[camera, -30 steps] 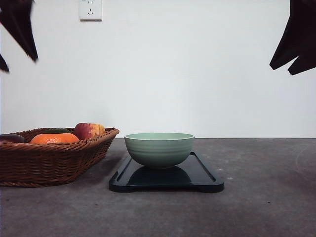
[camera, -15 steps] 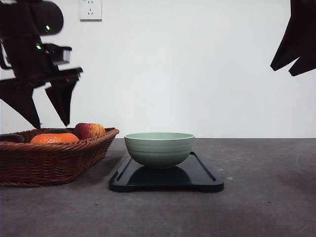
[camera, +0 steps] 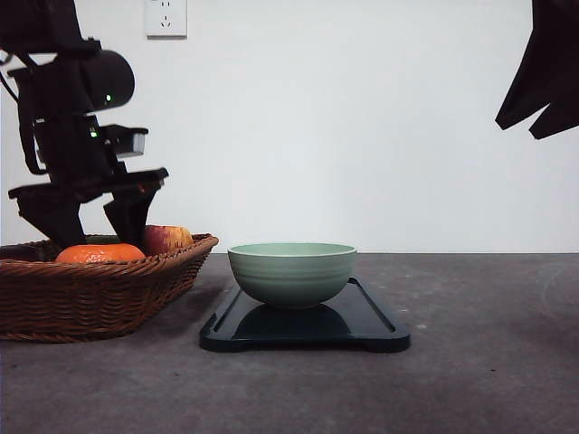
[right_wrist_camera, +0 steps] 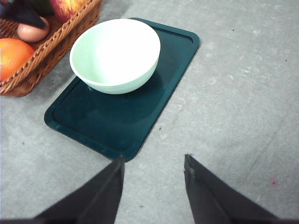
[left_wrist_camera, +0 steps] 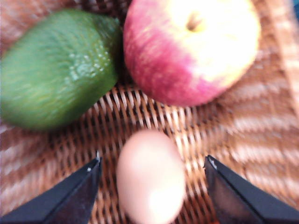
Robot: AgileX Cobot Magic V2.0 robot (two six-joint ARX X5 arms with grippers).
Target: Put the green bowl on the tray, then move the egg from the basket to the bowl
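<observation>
The green bowl [camera: 291,271] [right_wrist_camera: 115,53] stands upright on the far half of the dark tray [camera: 362,325] [right_wrist_camera: 117,126]. To its left sits the wicker basket [camera: 90,298] [left_wrist_camera: 233,130] [right_wrist_camera: 51,44]. My left gripper [camera: 90,231] [left_wrist_camera: 152,161] is lowered into the basket and open. Its fingers stand on either side of the pale egg [left_wrist_camera: 150,179] [right_wrist_camera: 32,31], apart from it. The egg lies on the basket floor. My right gripper [camera: 520,127] [right_wrist_camera: 154,158] hangs open high at the right, above bare table near the tray's front corner.
In the basket lie a red-yellow apple [camera: 165,239] [left_wrist_camera: 191,46], a green avocado [left_wrist_camera: 56,70] and an orange [camera: 98,254] [right_wrist_camera: 11,53], all close to the egg. Grey table surrounds the tray. A wall socket [camera: 166,18] is on the back wall.
My left arm has come down from the upper left into the basket, its open fingers now around the egg. The right arm, bowl and tray have not moved.
</observation>
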